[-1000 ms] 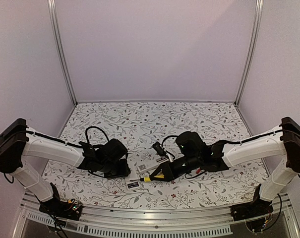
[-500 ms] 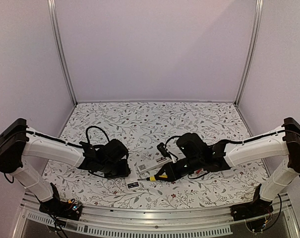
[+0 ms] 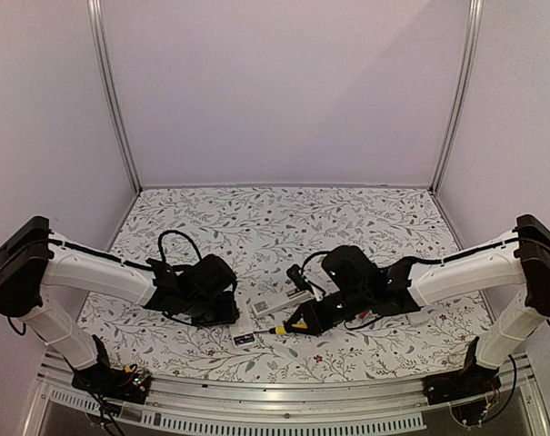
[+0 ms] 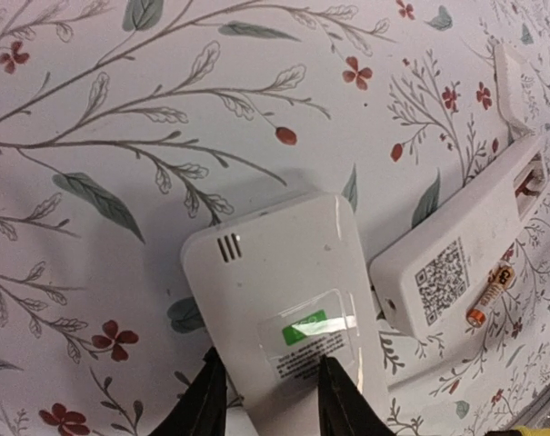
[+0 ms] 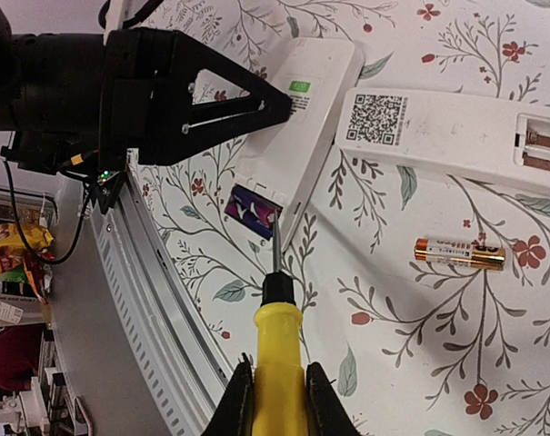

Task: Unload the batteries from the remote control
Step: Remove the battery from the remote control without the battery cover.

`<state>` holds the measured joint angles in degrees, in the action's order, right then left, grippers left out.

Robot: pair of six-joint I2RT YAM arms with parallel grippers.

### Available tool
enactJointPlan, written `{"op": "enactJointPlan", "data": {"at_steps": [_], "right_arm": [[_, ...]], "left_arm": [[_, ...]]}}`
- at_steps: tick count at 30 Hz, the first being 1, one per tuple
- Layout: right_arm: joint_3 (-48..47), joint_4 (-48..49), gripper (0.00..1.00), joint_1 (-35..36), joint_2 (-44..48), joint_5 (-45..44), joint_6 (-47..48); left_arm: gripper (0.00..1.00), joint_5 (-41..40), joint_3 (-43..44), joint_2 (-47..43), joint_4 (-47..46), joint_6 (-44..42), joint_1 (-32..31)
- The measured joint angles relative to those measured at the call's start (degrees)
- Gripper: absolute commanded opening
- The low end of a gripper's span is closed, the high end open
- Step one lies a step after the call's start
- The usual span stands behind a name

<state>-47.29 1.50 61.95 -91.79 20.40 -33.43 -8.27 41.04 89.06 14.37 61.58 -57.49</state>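
Note:
My left gripper is shut on a white remote control, one finger at a long side and the other over its top face. At that remote's open end sits a dark purple battery. My right gripper is shut on a yellow-handled screwdriver, whose metal tip touches the end of the remote beside the purple battery. A gold and orange battery lies loose on the cloth, also in the left wrist view as a battery. In the top view the screwdriver points left towards the left gripper.
A second white remote with a QR code lies beside the held one, its compartment open with something reddish inside. A white cover piece lies beyond it. The table's metal near edge runs close to the screwdriver.
My right gripper has lowered the screwdriver slightly, bringing its tip to the end of the remote. The left arm has not moved.

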Motion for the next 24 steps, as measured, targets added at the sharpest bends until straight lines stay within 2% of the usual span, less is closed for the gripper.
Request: {"op": "enactJointPlan", "data": {"at_steps": [24], "right_arm": [[-1.2,1.6,0.00,-0.5,-3.3,4.9,1.4]], "left_arm": [[0.33,-0.3,0.6,0.3,0.7,0.0,-0.4]]}}
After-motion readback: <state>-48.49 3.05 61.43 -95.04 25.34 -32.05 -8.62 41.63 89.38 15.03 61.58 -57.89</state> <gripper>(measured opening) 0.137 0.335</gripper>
